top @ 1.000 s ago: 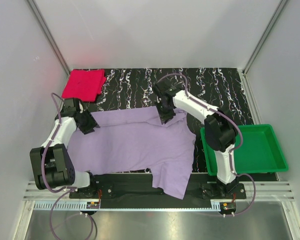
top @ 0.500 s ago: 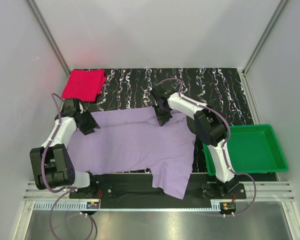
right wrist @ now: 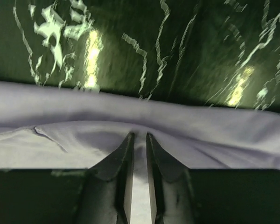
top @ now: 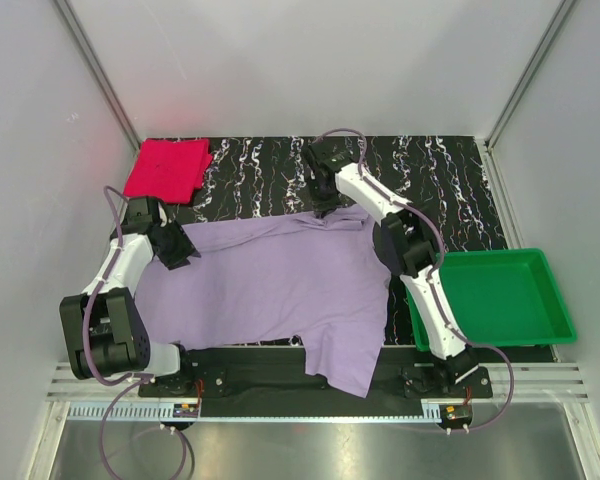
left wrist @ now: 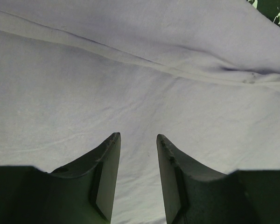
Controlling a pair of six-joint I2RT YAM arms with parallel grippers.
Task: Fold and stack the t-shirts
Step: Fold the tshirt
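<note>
The purple shirt (top: 270, 285) is lying spread across the middle of the black marbled table (top: 430, 170), with one sleeve reaching over the near edge between the two arm bases. Its far edge is being pinched by the right gripper (top: 325, 207). In the right wrist view the fingers (right wrist: 123, 163) are being pressed almost together, a thin strip of purple cloth is being caught between them, and the fabric is being gathered into small ridges around the tips. Bare table is showing just beyond that edge. The left gripper (top: 177, 252) is being held low at the shirt's left side. In the left wrist view its fingers (left wrist: 107, 172) are being held spread, flat purple cloth is showing through the gap, and nothing is being gripped between them; whether the tips are touching the cloth cannot be told. The pink shirt (top: 167, 168) is lying as a folded square at the far left corner of the table, near the purple shirt but not touching it. The green tray (top: 555, 310) is sitting at the table's right side, beside the right arm
</note>
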